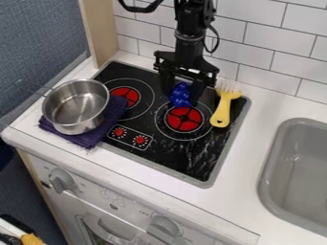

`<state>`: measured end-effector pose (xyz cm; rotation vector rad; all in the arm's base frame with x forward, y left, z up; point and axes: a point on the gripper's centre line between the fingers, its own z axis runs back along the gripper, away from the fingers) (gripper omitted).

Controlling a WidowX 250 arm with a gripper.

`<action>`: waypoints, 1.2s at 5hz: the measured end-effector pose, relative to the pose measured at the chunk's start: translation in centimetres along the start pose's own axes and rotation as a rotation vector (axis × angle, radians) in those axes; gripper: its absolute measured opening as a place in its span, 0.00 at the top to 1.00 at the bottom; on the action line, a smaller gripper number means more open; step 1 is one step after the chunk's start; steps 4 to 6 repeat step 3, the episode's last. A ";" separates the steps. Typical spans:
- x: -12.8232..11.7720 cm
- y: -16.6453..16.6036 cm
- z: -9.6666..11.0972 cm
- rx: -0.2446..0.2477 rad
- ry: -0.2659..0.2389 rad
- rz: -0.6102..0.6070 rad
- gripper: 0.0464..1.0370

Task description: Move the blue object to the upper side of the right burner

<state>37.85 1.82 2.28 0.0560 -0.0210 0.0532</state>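
Grasps the blue object (180,94) between black fingers (199,92) at upper centre, apparently to settle it against the right burner's (184,119) upper side.

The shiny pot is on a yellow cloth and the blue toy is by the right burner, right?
No, the camera view shows the cloth under the shiny pot is dark purple, not yellow. The blue toy is by the right burner.

Before me, a smooth, shiny metal pot (76,106) on soft matt cloth (96,131), beside a glossy black stovetop (191,165).
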 end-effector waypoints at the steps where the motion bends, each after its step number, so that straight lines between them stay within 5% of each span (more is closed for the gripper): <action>1: 0.0 0.3 3.3 0.008 -0.100 0.003 0.03; 2: -0.1 0.6 6.3 0.006 -0.178 0.012 0.04; 6: -0.4 0.5 6.7 -0.002 -0.182 -0.007 0.04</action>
